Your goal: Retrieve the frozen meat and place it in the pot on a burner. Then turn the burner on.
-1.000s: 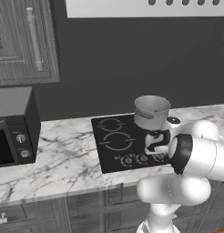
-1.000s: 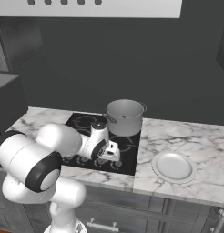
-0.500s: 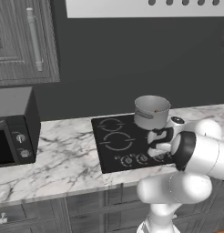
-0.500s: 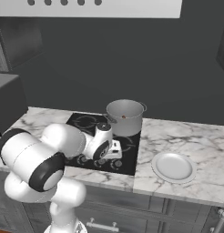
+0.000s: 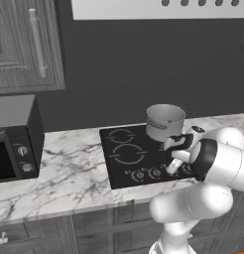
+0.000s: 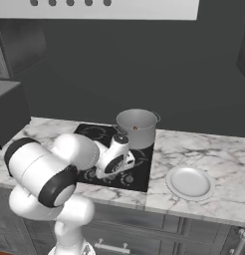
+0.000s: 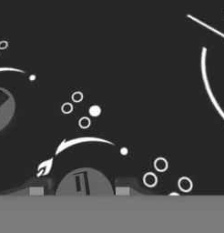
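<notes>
- Dark kitchen: a marble counter under a dark back wall, a microwave at the far left, and a black cooktop sunk into the middle of the counter.
- The pot sits on the far right burner. I can make out a small brown-orange speck inside it, which I take to be the frozen meat. It's tiny in these views, so I'm not swearing to it.
- A white plate sits on the counter to the right of the cooktop, with nothing on it that I can see.
- So I reckon the meat part is done and I'm on the last step, turning the burner on.
- The gripper is down at the near edge of the cooktop by the row of knobs. In the hand view a grey knob sits right between the two fingertips, with a flame mark and a curved arrow just above it.
- Jaws look wide open around that knob, one tip on each side. They're just straddling it, not pinching it.
- Next move, as I see it: close the jaws on the knob, then twist the wrist along that arrow. I'd double-check that this knob belongs to the pot's burner, because the dot markings are hard to read from here.
</notes>
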Tool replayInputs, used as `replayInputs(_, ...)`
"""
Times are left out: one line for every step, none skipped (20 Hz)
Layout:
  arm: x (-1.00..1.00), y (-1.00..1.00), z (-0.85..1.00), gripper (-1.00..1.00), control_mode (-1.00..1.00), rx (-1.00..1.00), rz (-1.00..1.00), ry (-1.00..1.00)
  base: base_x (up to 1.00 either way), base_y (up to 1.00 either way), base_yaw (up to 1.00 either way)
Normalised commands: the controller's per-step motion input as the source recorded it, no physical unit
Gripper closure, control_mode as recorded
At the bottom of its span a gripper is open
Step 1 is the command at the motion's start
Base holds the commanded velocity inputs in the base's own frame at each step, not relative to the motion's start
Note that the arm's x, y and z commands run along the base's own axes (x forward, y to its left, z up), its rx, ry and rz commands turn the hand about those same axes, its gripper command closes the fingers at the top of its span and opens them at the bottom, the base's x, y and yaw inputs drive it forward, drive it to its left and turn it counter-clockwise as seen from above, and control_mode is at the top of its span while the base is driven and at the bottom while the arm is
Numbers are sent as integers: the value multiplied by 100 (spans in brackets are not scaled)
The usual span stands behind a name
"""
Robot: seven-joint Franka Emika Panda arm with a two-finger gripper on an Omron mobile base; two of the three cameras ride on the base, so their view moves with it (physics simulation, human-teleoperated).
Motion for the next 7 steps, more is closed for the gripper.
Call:
replayInputs(0,0,-17,100,-100,-2,49,-1,0,0,0)
replayInputs(0,0,-15,100,-100,-2,47,0,0,0,0)
replayInputs(0,0,-14,100,-100,-3,47,0,0,0,0)
replayInputs(0,0,-19,100,-100,-3,47,0,0,0,0)
replayInputs(0,0,-23,100,-100,-3,44,0,0,0,0)
replayInputs(0,0,-22,100,-100,-3,43,0,0,0,0)
replayInputs(0,0,-21,100,-100,-3,42,0,0,0,0)
